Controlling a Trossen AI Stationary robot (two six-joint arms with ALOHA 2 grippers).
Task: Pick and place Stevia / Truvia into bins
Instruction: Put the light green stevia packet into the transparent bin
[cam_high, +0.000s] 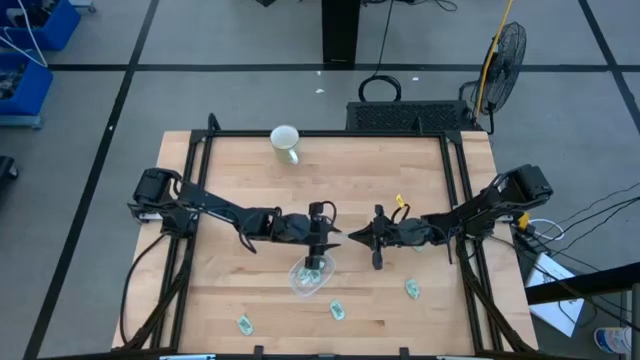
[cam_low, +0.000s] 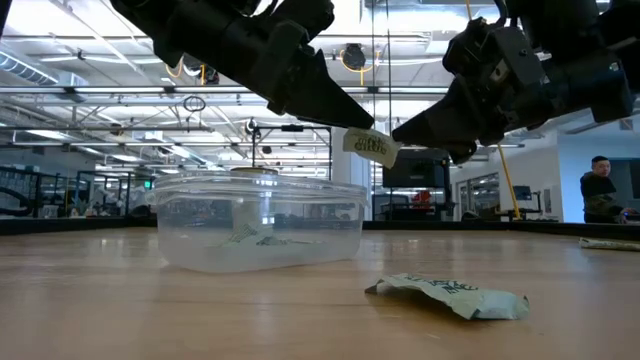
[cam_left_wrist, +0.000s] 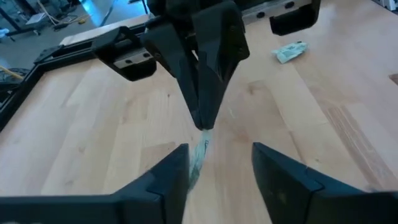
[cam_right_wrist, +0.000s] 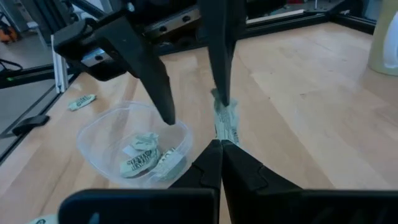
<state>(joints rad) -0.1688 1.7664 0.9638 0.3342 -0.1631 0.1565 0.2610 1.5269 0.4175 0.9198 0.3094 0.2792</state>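
Note:
A pale green-and-white sachet (cam_right_wrist: 225, 124) is in the air just right of the see-through bowl's (cam_right_wrist: 87, 146) rim, also visible in the low view (cam_low: 370, 146). My right gripper (cam_right_wrist: 221, 148) is shut on it. My left gripper (cam_left_wrist: 221, 163) faces it from the left, open, with one finger over the bowl and the other at the sachet's far end. Several sachets (cam_right_wrist: 146, 155) lie inside the bowl (cam_high: 300, 283). Three more lie flat on the table near the near edge (cam_high: 245, 323), (cam_high: 338, 310), (cam_high: 412, 288). My right gripper pinches the sachet's near end (cam_right_wrist: 222, 138) between its two fingertips, coming from the table's right and slanting slightly down. The sachet is lifted clear and sticks out beyond the tips. My left gripper has one fingertip (cam_right_wrist: 222, 99) at the sachet's other end; I cannot tell whether it touches.
A white mug (cam_high: 286, 143) stands near the table's far edge. A crumpled sachet (cam_low: 455, 297) lies close to the low camera, right of the bowl (cam_low: 200, 215). Black frame rails run along the table's sides. A person stands in the room beyond.

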